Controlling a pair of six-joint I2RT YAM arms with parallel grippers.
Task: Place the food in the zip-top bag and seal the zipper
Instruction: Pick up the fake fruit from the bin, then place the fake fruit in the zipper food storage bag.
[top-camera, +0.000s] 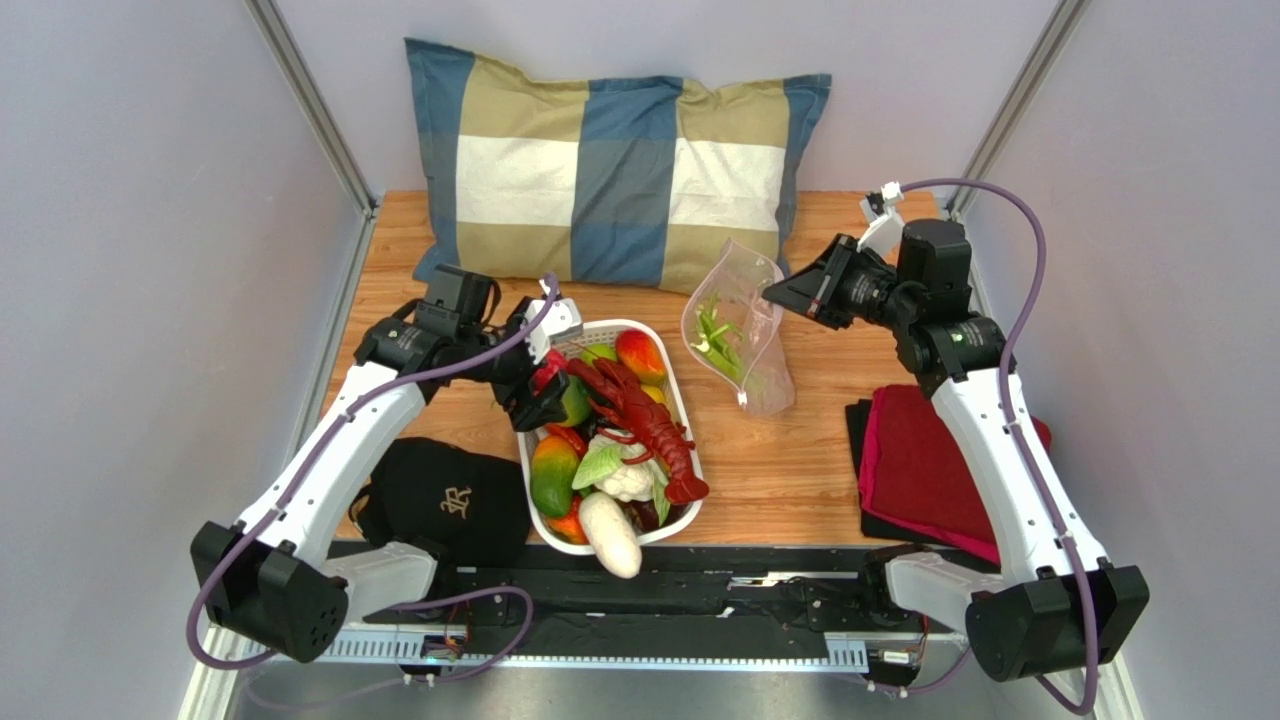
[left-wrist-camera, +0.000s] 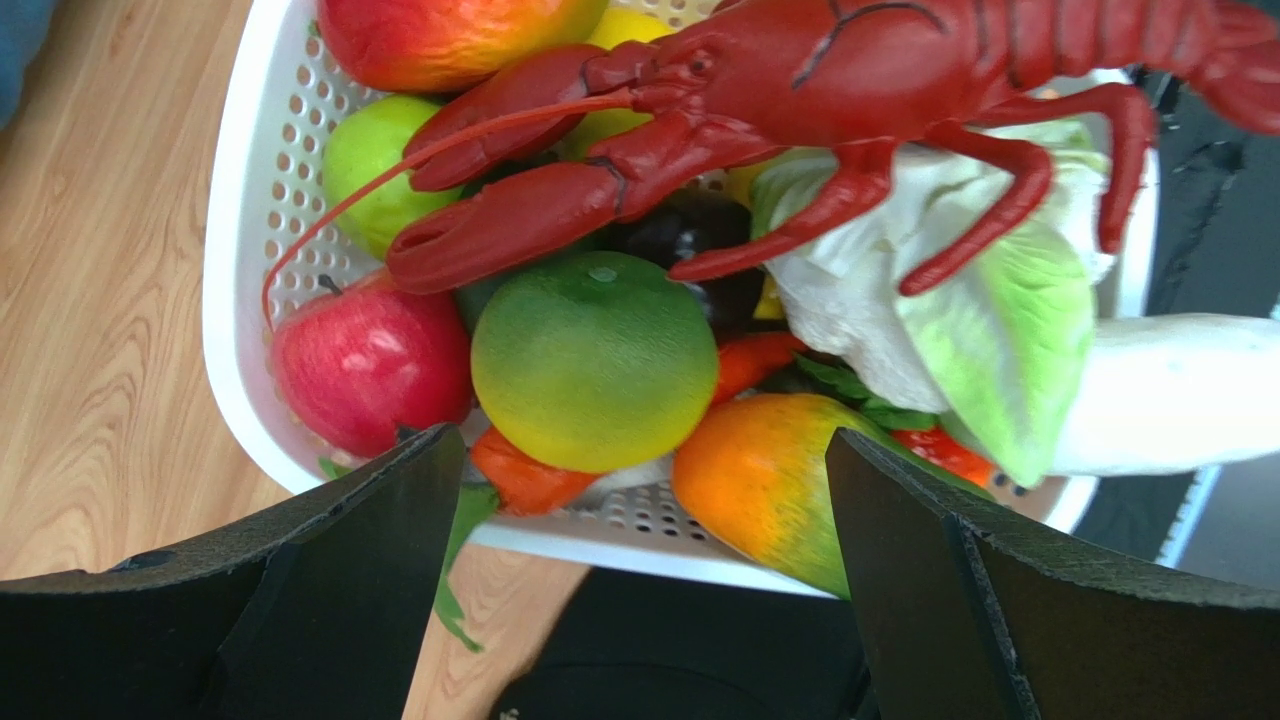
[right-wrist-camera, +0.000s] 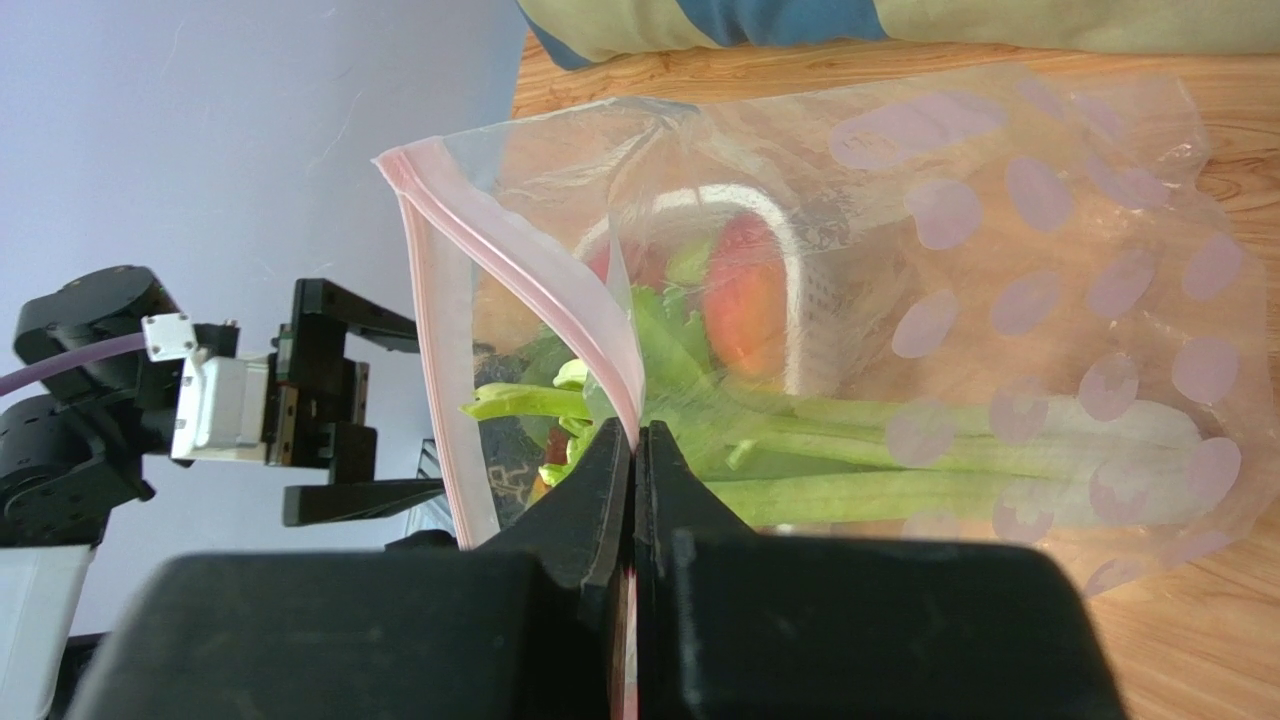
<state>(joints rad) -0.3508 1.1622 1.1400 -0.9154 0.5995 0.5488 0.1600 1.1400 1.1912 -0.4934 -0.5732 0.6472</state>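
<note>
Here the bag (top-camera: 736, 323) hangs just right of the basket's (top-camera: 694, 438) far end, its bottom reaching down to the tabletop (top-camera: 781, 465). The right fingers (right-wrist-camera: 639, 443) are pressed fully together on the pink zipper (right-wrist-camera: 511, 270), holding the mouth up. A green stalk (right-wrist-camera: 902, 435) already lies inside. The left fingers (left-wrist-camera: 643, 450) are spread wide and hold nothing, hovering over the far-left of the basket above a round green-yellow fruit (left-wrist-camera: 594, 360).

The bag looks thin, limp and slick, so it would likely fold if held by the film; the stiffer zipper is the better hold. The rest of the food (top-camera: 609, 450) is probably light, hard plastic. The round fruit is smooth and may roll or squirt out, so gripping it across its widest part seems safest. The lobster (left-wrist-camera: 842, 75) sprawls over the heap and its legs could snag.

Whatever lies beneath the lobster and lettuce (left-wrist-camera: 977, 300) is hidden. From the right wrist, a red-orange shape shows through the bag; I cannot tell whether it is inside or behind it. How wide the mouth gapes is unclear too.
</note>
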